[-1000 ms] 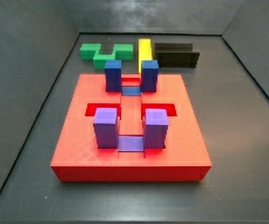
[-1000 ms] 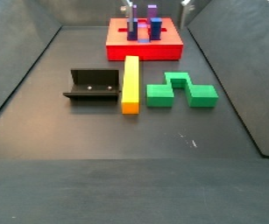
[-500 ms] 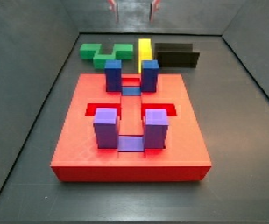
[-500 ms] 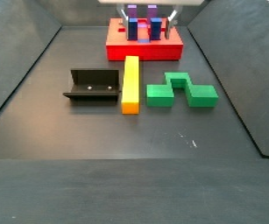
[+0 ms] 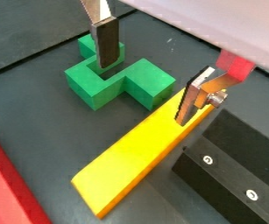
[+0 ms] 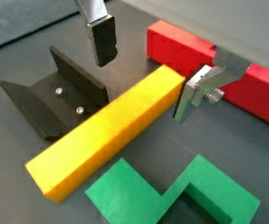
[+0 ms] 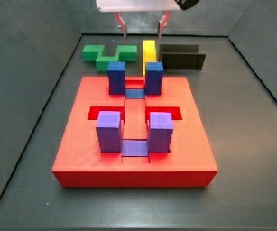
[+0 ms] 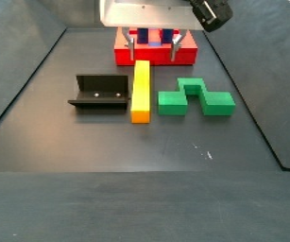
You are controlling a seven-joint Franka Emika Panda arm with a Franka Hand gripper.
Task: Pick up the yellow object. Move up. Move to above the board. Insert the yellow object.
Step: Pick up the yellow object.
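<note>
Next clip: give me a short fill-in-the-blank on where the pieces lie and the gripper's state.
The long yellow plastic bar lies between the dark L-shaped fixture and the ____ block.
The gripper hovers over the bar with its fingers ____.
The blue and purple posts stand on the ____ square board.

Missing: green; open; red

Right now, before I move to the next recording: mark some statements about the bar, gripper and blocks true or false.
1. The gripper is open, above the yellow bar. True.
2. The yellow bar sits in the red board. False: it lies on the floor.
3. The green block and the fixture lie on opposite sides of the bar. True.
4. The gripper holds the green block. False: nothing is held.
</note>
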